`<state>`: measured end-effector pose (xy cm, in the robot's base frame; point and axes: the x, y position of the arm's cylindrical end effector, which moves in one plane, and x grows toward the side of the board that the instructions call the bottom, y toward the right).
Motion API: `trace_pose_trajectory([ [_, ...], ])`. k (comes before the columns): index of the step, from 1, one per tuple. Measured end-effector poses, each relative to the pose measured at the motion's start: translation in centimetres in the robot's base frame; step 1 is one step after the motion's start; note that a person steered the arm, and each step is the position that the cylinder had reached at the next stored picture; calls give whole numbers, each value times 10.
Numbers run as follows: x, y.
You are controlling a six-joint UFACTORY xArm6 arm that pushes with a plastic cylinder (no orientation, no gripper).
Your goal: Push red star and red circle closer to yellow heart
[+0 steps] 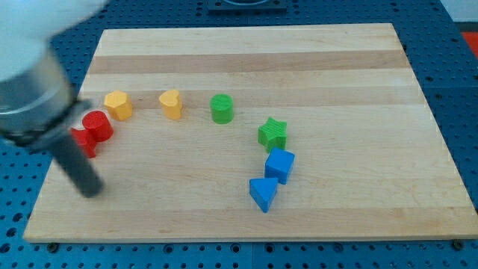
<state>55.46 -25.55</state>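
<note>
Nearest the view's bottom, the blue triangle (pixel 262 194) lies well to the right of and below the yellow heart (pixel 171 104), touching the blue cube (pixel 280 165) just above it. My tip (pixel 90 190) is a bare dark rod end with no jaws to spread or press together; it holds nothing and is moving fast low over the wooden board (pixel 246 60) well below and to the left of the yellow heart. It is just below the red star (pixel 84 142), apart from it.

The red star is partly hidden by the blurred rod and lies left of and below the yellow heart. The red circle (pixel 98 125) touches the star's upper right side, nearer the heart. The green star (pixel 272 134) stands right of and a little below the heart.

Farther up, a yellow block (pixel 118 104), perhaps a hexagon, sits between the red circle and the yellow heart. The green cylinder (pixel 222 108) is near the heart's right.
</note>
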Motion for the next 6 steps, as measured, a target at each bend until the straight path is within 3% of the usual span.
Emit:
trace_pose_trajectory([
  [1, -12, -38],
  [2, -52, -36],
  [4, -87, 97],
  [5, -94, 127],
  [6, -70, 111],
])
